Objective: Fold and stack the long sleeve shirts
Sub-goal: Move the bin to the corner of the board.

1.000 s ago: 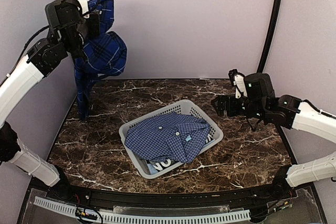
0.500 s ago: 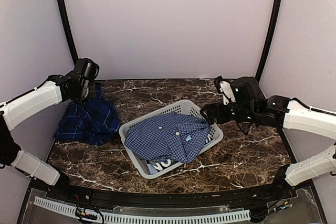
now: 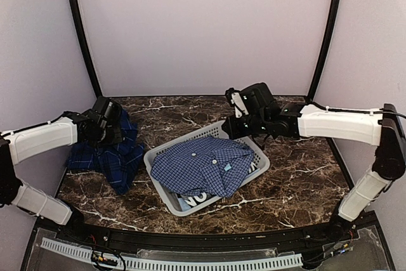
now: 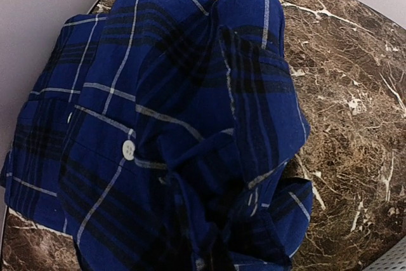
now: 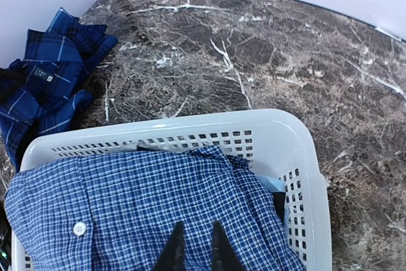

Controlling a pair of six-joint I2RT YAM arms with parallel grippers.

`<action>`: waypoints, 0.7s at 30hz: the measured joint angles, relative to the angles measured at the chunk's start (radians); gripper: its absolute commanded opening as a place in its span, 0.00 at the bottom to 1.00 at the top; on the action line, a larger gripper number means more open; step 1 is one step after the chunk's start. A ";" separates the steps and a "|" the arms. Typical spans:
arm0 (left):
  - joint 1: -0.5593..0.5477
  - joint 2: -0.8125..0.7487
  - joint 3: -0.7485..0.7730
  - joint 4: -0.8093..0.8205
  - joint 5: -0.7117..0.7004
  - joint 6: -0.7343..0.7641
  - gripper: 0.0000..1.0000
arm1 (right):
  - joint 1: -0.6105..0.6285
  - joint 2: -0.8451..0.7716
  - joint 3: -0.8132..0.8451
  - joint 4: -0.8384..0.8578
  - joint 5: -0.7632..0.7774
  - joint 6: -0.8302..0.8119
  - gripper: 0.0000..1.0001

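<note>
Moved: plaid shirt point(image 3: 124, 157) is lowered to table's point(image 3: 304, 176) left, right gripper point(image 3: 228, 132) is brought over basket point(image 3: 259, 168) | top: left gripper point(image 3: 109, 132) is clamped on plaid shirt | left wrist: cloth is bunched | right wrist: fingers point(image 5: 176, 249) are nearly together over basketed light shirt point(image 5: 127, 195), grip cannot be told

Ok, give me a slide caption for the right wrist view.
Right gripper over the light checked shirt in the basket; dark plaid shirt heaped on the marble table.
</note>
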 measured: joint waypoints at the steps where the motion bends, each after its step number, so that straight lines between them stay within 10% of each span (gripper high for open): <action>1: 0.000 -0.001 -0.001 0.006 0.011 0.000 0.00 | -0.010 0.029 0.014 0.007 -0.010 -0.002 0.02; 21: -0.044 -0.001 -0.003 0.039 0.147 -0.003 0.00 | -0.309 0.305 0.103 -0.018 0.019 0.027 0.00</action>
